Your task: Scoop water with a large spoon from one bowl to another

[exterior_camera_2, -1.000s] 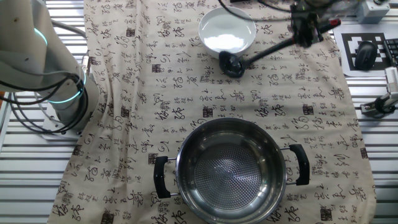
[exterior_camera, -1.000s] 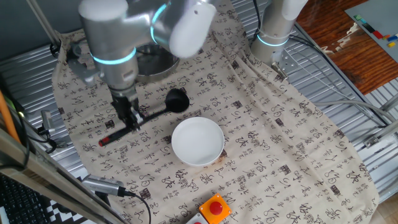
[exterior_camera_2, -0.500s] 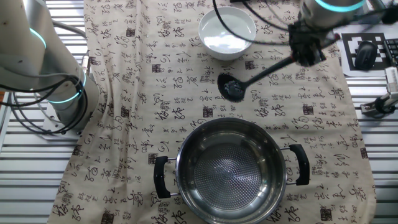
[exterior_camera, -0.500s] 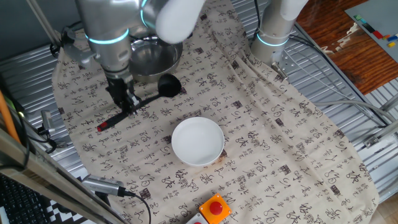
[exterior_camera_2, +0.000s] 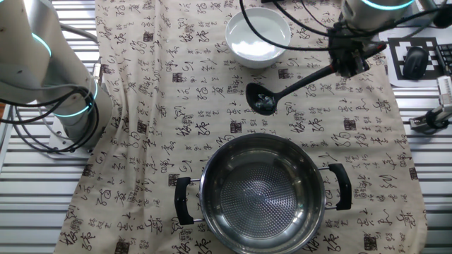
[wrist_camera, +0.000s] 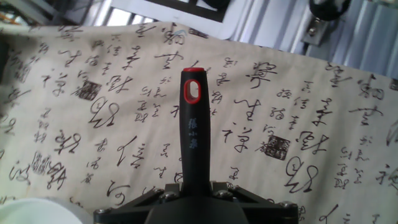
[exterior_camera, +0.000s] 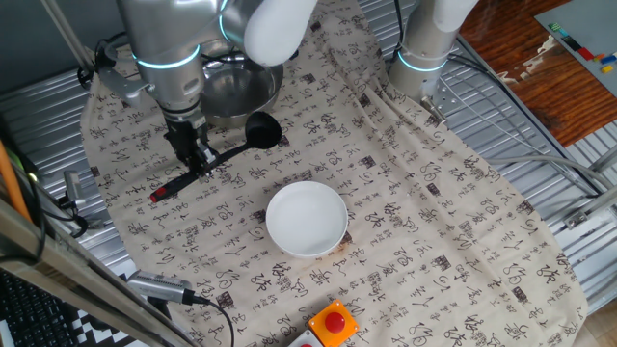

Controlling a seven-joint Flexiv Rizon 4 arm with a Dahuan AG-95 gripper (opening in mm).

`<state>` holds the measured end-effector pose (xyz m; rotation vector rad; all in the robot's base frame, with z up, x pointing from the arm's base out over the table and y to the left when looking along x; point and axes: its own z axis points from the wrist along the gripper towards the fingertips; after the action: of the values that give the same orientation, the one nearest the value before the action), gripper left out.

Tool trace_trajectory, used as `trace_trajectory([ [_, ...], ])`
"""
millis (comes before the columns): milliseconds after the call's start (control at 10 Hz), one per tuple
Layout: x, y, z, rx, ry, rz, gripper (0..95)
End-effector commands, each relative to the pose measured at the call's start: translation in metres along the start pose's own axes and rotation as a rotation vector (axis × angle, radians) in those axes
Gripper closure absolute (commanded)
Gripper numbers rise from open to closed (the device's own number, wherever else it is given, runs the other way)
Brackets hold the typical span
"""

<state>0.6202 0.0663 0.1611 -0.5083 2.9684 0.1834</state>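
Note:
My gripper point(exterior_camera: 198, 157) is shut on the thin handle of the black ladle point(exterior_camera: 231, 147) and holds it above the cloth. The ladle's cup point(exterior_camera: 262, 128) hangs beside the rim of the steel bowl point(exterior_camera: 236, 89). In the other fixed view my gripper point(exterior_camera_2: 345, 62) holds the ladle point(exterior_camera_2: 296, 82), whose cup point(exterior_camera_2: 262, 99) carries a little glinting water between the white bowl point(exterior_camera_2: 258, 37) and the steel bowl point(exterior_camera_2: 263, 192). The white bowl point(exterior_camera: 306, 219) stands in front of the ladle. In the hand view the handle point(wrist_camera: 191, 134) with its red tip runs up from my gripper point(wrist_camera: 189, 194).
A patterned cloth point(exterior_camera: 415, 202) covers the table. A red button point(exterior_camera: 334, 321) sits at the front edge. A second arm's base point(exterior_camera: 424, 48) stands at the back, also seen in the other fixed view point(exterior_camera_2: 63, 92). A black mouse point(exterior_camera_2: 413, 61) lies beyond the cloth.
My gripper carried the ladle away from the white bowl toward the steel bowl over the last second. In the last half second it barely moved.

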Motion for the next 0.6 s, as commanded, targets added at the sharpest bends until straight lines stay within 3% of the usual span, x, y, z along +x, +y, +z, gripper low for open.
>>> trace_trajectory([
  [100,0.0008,-0.0002,-0.0002,0.006,-0.011,0.010,95.0],
  [600,0.0008,-0.0002,-0.0002,0.008,-0.010,0.026,95.0],
])
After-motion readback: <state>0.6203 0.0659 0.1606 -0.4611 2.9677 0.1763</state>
